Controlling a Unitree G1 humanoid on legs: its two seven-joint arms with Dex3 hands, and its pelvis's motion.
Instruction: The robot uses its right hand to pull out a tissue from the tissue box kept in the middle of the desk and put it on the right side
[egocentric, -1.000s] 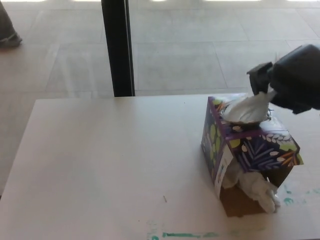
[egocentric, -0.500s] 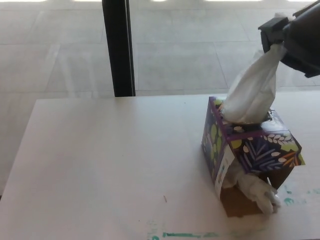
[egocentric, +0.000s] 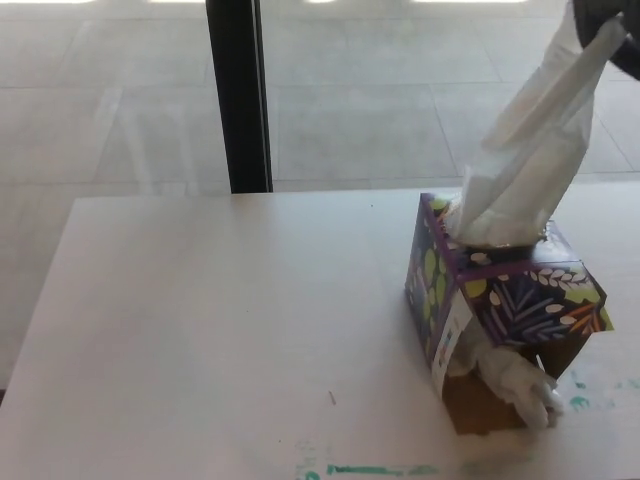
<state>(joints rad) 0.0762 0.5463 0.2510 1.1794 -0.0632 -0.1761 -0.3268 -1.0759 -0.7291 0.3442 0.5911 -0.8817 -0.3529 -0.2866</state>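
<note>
A purple tissue box (egocentric: 500, 300) with leaf patterns stands on the right part of the white desk (egocentric: 220, 340). A white tissue (egocentric: 535, 145) stretches up from its top slot toward the top right corner. My right hand (egocentric: 615, 30) is shut on the tissue's upper end, and only a black edge of the hand shows at the frame's corner. The tissue's lower end is still inside the slot. More white tissue (egocentric: 515, 380) spills from the box's torn front side onto the desk. My left hand does not show.
A black vertical post (egocentric: 238, 95) rises behind the desk's far edge, with tiled floor beyond. Teal paint marks (egocentric: 380, 468) run along the desk's near edge. A brown cardboard flap (egocentric: 475, 410) lies under the box's open side.
My right hand has risen up and to the right, almost out of the picture, drawing the tissue from a crumpled bunch at the slot into a long stretched sheet. The box stays put.
</note>
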